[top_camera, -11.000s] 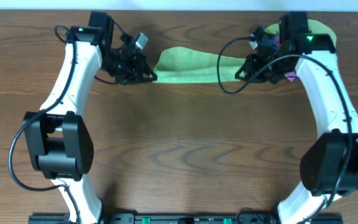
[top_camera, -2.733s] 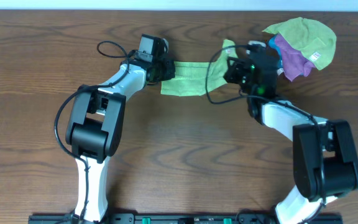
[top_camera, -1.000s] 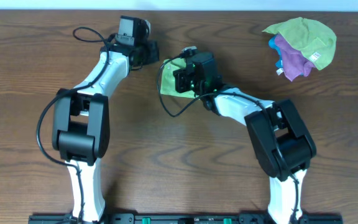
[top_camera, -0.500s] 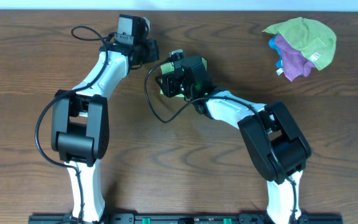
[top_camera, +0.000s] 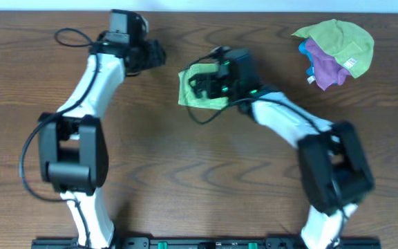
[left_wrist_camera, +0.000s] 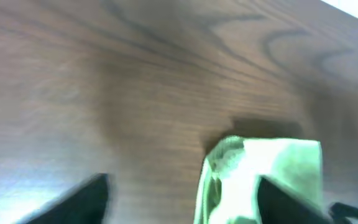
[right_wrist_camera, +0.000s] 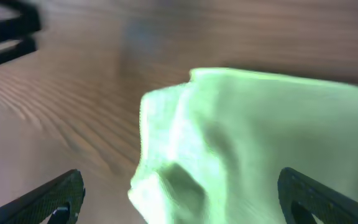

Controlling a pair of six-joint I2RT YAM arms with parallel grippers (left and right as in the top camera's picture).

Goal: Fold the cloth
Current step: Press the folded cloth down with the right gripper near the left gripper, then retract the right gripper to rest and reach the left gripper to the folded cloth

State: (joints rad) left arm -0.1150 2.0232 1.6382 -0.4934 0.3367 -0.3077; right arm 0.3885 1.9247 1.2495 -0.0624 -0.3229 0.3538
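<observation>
Since half a second ago the right arm has slid a bit to the right, so more of the green cloth (top_camera: pixel 186 95) is showing, and the left arm has swung out further left. The long strip from earlier on is now a small folded square. From overhead, the cloth sits on the bench (top_camera: pixel 185 173) near the back, about mid-width, with the right fingers (top_camera: pixel 200 84) hanging over its right part. The left fingers (top_camera: pixel 156 55) are off to the cloth's left and clear of it. A pile of other cloths (top_camera: pixel 337 45), green over purple, sits in the far right corner, well apart from everything. The left wrist view is pretty blurry, but the left fingers (left_wrist_camera: pixel 86 199) are spread wide with nothing in them, and the cloth (left_wrist_camera: pixel 266 177) lies flat on the wood ahead, with a bunched fold along its left edge. In the right wrist view, the right fingers (right_wrist_camera: pixel 48 199) are spread wide too and not pinching anything. The cloth (right_wrist_camera: pixel 272 137) fills most of the space below them, rumpled along its left side, and the left fingers (right_wrist_camera: pixel 5 25) poke in at the top left corner.
</observation>
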